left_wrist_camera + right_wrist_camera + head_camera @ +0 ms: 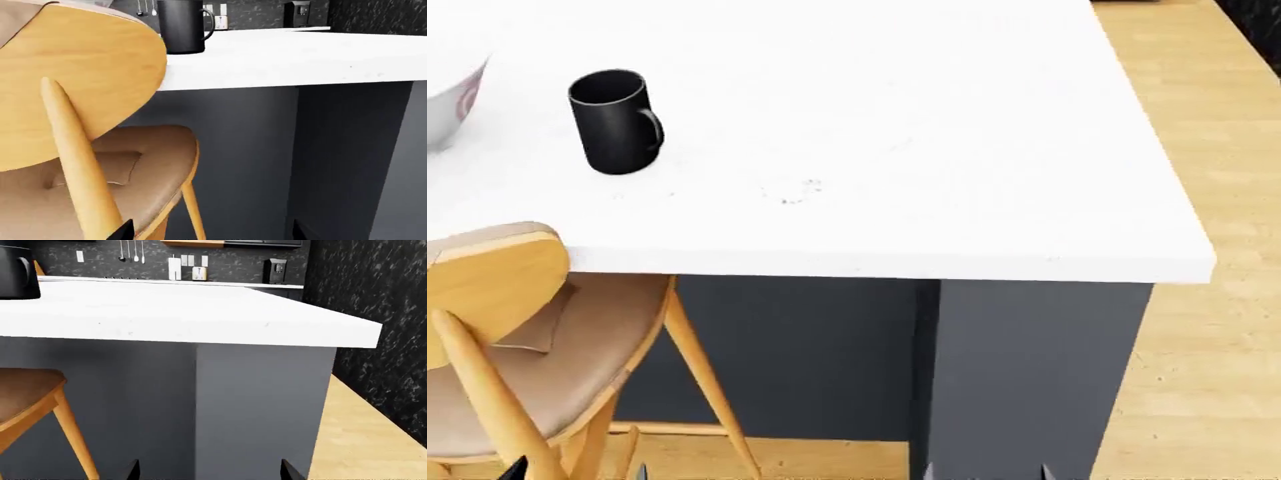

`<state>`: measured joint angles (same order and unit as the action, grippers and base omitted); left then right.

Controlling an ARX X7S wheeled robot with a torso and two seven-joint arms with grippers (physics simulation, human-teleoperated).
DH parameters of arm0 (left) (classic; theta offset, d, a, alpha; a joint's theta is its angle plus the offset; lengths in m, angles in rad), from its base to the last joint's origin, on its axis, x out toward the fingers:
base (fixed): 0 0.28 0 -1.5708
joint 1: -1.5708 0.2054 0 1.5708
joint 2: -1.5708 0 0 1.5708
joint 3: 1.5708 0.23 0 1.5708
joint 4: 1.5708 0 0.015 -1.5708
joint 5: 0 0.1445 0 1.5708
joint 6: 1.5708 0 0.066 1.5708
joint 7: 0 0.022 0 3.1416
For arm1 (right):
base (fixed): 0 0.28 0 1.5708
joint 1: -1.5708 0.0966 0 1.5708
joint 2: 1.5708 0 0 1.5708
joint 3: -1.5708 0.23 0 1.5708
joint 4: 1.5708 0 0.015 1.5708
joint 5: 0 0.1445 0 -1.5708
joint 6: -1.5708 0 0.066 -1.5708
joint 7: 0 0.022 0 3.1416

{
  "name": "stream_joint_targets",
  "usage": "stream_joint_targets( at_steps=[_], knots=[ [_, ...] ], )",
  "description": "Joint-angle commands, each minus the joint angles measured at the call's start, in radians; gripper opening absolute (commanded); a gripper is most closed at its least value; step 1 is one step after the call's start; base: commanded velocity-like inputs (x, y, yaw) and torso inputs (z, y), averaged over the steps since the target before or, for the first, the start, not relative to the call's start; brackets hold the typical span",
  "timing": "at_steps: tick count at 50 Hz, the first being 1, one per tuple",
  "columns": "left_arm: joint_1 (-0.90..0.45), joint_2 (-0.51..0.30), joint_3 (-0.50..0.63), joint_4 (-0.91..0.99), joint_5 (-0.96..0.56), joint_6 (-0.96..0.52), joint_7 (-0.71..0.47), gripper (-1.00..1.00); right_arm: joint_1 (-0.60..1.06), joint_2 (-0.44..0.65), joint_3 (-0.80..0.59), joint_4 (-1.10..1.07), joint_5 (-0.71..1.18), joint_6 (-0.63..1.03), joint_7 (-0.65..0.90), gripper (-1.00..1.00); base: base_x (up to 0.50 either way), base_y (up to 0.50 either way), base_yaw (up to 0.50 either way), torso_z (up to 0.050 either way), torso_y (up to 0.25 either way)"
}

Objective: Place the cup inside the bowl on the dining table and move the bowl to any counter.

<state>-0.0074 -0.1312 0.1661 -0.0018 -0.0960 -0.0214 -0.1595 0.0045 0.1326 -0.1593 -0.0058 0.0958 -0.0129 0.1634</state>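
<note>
I see the matte black cylindrical cup (615, 121) standing upright on the plain white dining table (934, 150), near its front edge, loop handle turned toward my right. The wide glossy white bowl (449, 100) sits just beside it at the head view's left border, mostly cut off; cup and bowl are apart. A wooden chair with a tan cushioned seat (521, 350) stands below the table edge, in front of the cup. In the right wrist view, the right gripper (209, 471) shows two dark fingertips spread wide, holding nothing. Of the left gripper (213, 234) only dark tips show; it is open, holding nothing.
</note>
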Motion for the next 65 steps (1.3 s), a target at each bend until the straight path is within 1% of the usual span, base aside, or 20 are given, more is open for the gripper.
stream_joint_targets(
  at_steps=[1,15,38,49,60,65],
  knots=[
    [-0.005,-0.003,0.012,-0.002,-0.006,-0.002,-0.013,1.00,0.001,0.008,-0.011,0.002,0.008,-0.005,0.006,1.00,-0.01,0.50,0.00,0.000,0.000],
    [0.005,-0.028,0.017,0.007,-0.018,0.003,-0.011,1.00,0.004,0.019,-0.025,0.000,0.007,-0.006,0.018,1.00,0.00,0.50,0.00,0.000,0.000],
    [-0.004,-0.034,0.035,0.007,-0.012,-0.020,-0.044,1.00,0.001,0.030,-0.036,-0.003,0.022,-0.018,0.034,1.00,0.00,0.50,0.00,0.000,0.000],
    [-0.007,-0.038,0.049,0.004,-0.007,-0.006,-0.051,1.00,0.005,0.033,-0.040,0.004,0.032,-0.028,0.040,1.00,0.00,0.49,0.00,0.000,0.000],
    [-0.007,-0.046,0.060,0.000,-0.006,-0.021,-0.057,1.00,0.002,0.034,-0.034,0.002,0.049,-0.035,0.054,1.00,0.00,0.01,0.00,0.000,0.000],
    [0.001,-0.053,0.050,0.004,-0.015,0.016,-0.058,1.00,0.002,0.036,-0.035,-0.003,0.055,-0.037,0.056,1.00,0.00,0.00,0.00,0.000,0.000]
  ],
)
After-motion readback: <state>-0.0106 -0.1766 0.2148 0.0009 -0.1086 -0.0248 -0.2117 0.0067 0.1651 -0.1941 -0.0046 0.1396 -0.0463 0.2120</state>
